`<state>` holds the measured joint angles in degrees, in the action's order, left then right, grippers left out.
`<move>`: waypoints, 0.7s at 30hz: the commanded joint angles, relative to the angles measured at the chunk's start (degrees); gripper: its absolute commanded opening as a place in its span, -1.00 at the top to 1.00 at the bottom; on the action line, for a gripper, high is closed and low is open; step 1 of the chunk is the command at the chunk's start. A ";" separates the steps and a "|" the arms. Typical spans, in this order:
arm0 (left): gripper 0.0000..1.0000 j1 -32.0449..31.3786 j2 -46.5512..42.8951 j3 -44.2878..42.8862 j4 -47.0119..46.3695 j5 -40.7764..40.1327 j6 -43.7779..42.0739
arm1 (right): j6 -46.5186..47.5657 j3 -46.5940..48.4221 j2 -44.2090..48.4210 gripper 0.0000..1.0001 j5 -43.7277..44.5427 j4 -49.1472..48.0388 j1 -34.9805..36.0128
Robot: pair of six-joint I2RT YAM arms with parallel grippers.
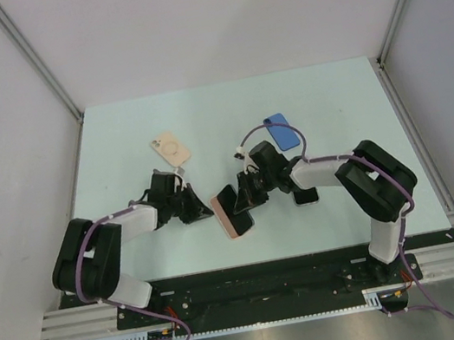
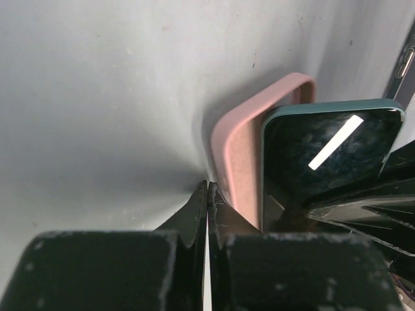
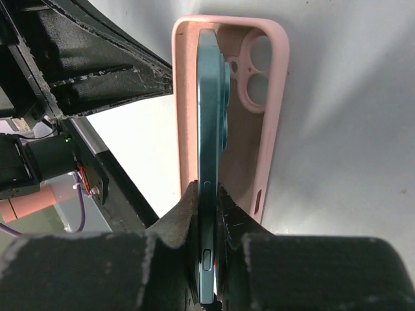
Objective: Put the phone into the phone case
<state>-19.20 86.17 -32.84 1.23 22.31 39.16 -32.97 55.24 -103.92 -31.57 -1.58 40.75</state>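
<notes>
**Phone meets case at the middle of the table**

The right gripper (image 3: 207, 191) clamps the teal phone (image 3: 211, 116) by its faces. The handset is seen edge-on from the wrist, with one long side tucked against the wall of the pink phone case (image 3: 272, 116) and the rest angled out of the shell, not seated flat. The case's camera cut-out (image 3: 259, 71) stays uncovered beside the phone's lens bump. The left gripper (image 2: 207, 189) has its jaws pressed together with no gap, tips at the case's lower rim — whether they pinch that rim cannot be told. Phone and case are low between the two arms over the pale table (image 1: 116, 137). Farther back lie a cream case (image 1: 170, 147) and a blue case (image 1: 283, 131), well apart.
</notes>
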 commanded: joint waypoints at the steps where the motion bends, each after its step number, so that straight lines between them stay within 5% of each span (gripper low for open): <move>1: 1.00 -0.22 2.42 0.85 -0.97 0.28 0.22 | 0.01 2.41 -1.99 1.00 -2.97 -2.19 0.47; 21: 1.00 -6.54 5.32 3.74 -7.30 1.07 3.38 | -5.35 2.76 -8.40 1.00 -3.85 -6.85 0.65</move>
<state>-20.82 88.88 -32.05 -5.82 24.34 41.15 -37.98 56.73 -109.10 -37.19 -5.39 40.23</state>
